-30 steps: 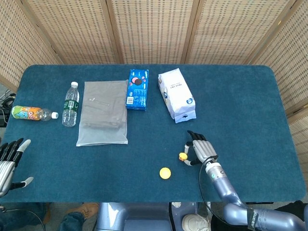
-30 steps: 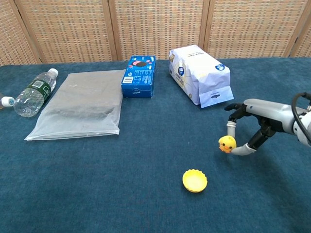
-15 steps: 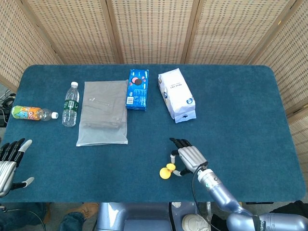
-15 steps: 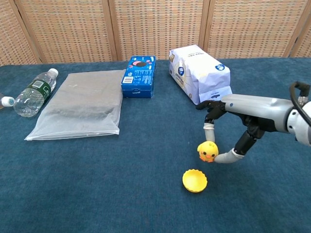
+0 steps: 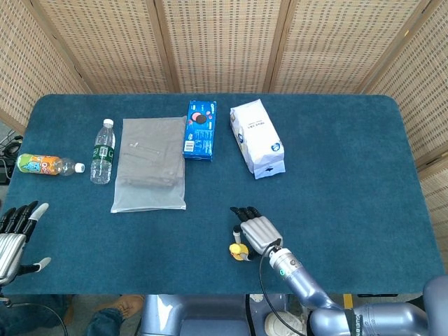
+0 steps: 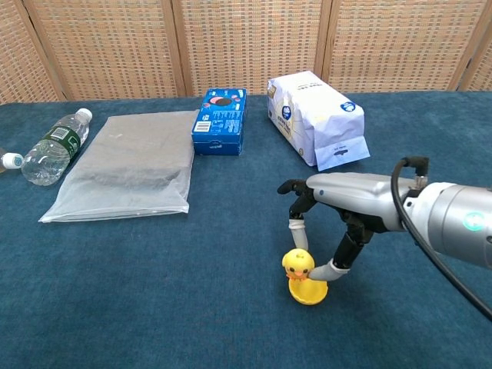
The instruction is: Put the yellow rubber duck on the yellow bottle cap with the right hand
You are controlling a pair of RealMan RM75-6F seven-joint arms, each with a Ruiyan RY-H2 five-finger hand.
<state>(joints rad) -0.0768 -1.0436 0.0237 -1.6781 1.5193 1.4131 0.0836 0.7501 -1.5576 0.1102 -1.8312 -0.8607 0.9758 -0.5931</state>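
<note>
Chest view, lower centre: my right hand point(image 6: 327, 231) pinches the yellow rubber duck point(image 6: 297, 265) between thumb and a finger, the duck just above the yellow bottle cap point(image 6: 308, 291). My left hand point(image 5: 15, 231), lower left in the head view, holds nothing, fingers apart.

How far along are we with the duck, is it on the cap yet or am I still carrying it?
Nearly done. In the chest view the yellow rubber duck is still held just above the yellow bottle cap, so the placing isn't complete yet. In hand: the right hand pinches the duck between two fingertips. Left: lower the duck onto the cap, open the fingers and lift away, checking that the duck stays put. The left hand rests open at the table edge.
</note>
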